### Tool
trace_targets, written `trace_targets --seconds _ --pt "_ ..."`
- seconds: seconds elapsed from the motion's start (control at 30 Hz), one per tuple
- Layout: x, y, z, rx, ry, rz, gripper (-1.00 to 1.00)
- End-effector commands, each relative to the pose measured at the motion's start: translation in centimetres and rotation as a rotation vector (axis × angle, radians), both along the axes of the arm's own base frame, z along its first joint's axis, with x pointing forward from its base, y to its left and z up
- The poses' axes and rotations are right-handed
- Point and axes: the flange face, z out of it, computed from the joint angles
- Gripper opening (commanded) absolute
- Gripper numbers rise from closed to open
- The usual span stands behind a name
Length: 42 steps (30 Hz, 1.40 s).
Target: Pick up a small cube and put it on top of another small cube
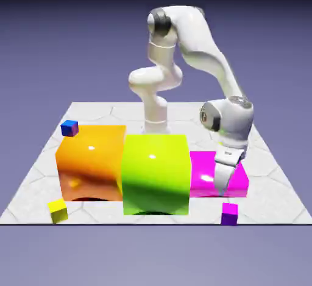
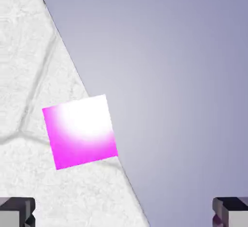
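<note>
The approach step is judged in hand: the small cube (image 1: pixel 229 213) is seen at the exterior view's lower right, on the bench (image 1: pixel 268 181) edge. The jaws are held wide, empty, above it. Descent and centring are called for next.

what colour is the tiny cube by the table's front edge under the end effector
Purple small cube, magenta on top; clearest in the exterior view.

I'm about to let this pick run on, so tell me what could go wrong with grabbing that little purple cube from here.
1. The purple cube sits near the table's front edge; a nudge might push it off.
2. In the hand view it lies off-centre, left of the open end effector, so closing now would likely miss.
3. The big magenta block stands close behind the end effector and could get bumped.
</note>
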Motion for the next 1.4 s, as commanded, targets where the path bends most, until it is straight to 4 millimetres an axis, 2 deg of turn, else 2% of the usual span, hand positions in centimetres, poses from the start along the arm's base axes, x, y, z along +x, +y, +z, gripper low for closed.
trace_targets --seconds 0.0,0.03,0.1,0.23,0.27,0.3,0.43,0.7,0.93,1.03,1.1,1.23,1.27,1.3,1.33,1.37 --pt "-0.1 1.0 -1.3 -0.02 0.027 0.041 0.0" --pt "-0.2 1.9 -2.5 -0.04 0.053 0.081 0.0" --pt "-0.2 2.0 -2.7 -0.042 0.056 0.085 0.0" --pt "-0.4 1.1 -9.6 -0.042 0.056 0.085 0.0" --pt "-0.4 1.1 -9.6 -0.042 0.056 0.085 -1.0" --pt "-0.4 1.1 -9.6 -0.042 0.056 0.085 -1.0" --pt "-0.4 2.1 -2.4 -0.038 0.057 0.078 -1.0" --pt "-8.8 4.2 5.3 0.025 0.089 -0.108 -1.0" --pt "-17.1 4.2 9.8 0.003 0.083 -0.257 -1.0" --pt "-20.6 3.7 10.9 -0.025 0.066 -0.325 -1.0" --pt "-21.0 3.6 11.0 -0.029 0.063 -0.334 -1.0" --pt "-21.3 3.0 4.9 -0.03 0.063 -0.334 -1.0" --pt "-21.5 2.9 4.1 -0.029 0.063 -0.334 -1.0" --pt "-21.5 2.9 4.1 -0.029 0.063 -0.334 1.0" --pt "-21.5 2.9 4.1 -0.029 0.063 -0.334 1.0" --pt "-21.3 3.1 5.6 -0.031 0.062 -0.334 1.0"
